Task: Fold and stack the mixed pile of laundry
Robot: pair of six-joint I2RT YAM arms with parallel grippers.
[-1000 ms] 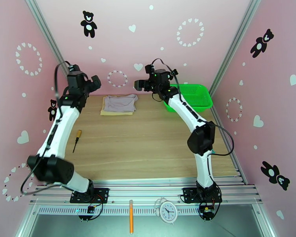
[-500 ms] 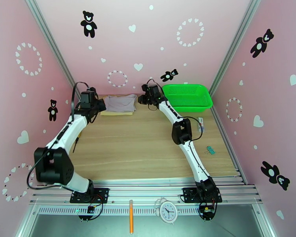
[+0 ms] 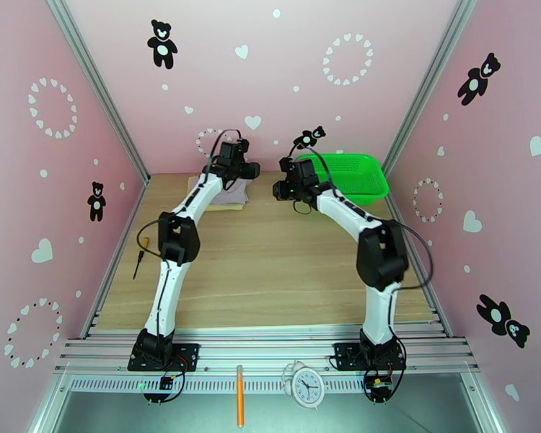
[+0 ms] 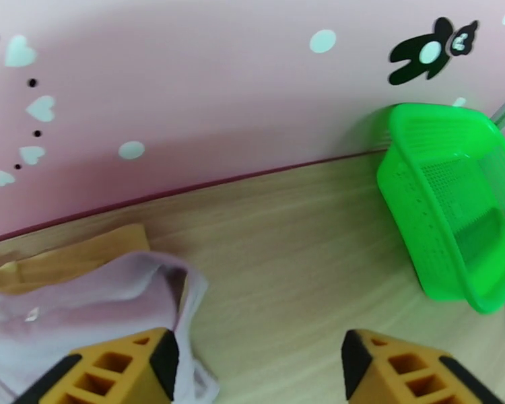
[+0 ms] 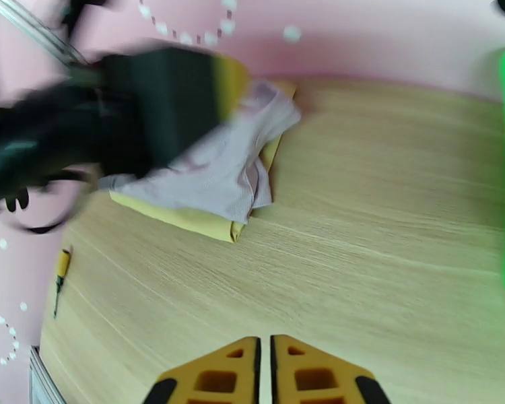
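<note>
The mixed laundry pile lies folded at the far left of the table: a pale lilac garment (image 3: 234,193) on top of a tan cloth (image 3: 192,184). My left arm stretches across it, and my left gripper (image 3: 253,169) hangs over the pile's right edge. In the left wrist view the left gripper (image 4: 259,372) stands open above bare wood, with the lilac garment (image 4: 84,308) and tan cloth (image 4: 71,258) beside its left finger. My right gripper (image 3: 277,190) hovers to the right of the pile. Seen from the right wrist, the right gripper (image 5: 264,372) is shut on nothing, the lilac garment (image 5: 219,166) and tan cloth (image 5: 185,221) lying beyond it.
A green mesh basket (image 3: 346,175) stands at the far right corner, close to my right arm. A screwdriver (image 3: 140,255) lies by the left table edge. A clock (image 3: 306,386) and an orange pen (image 3: 239,395) rest on the near rail. Pink walls enclose three sides.
My left arm has swung from the left of the pile to reach across it, and its jaws have opened. The right gripper has drawn back from the pile's right edge.
</note>
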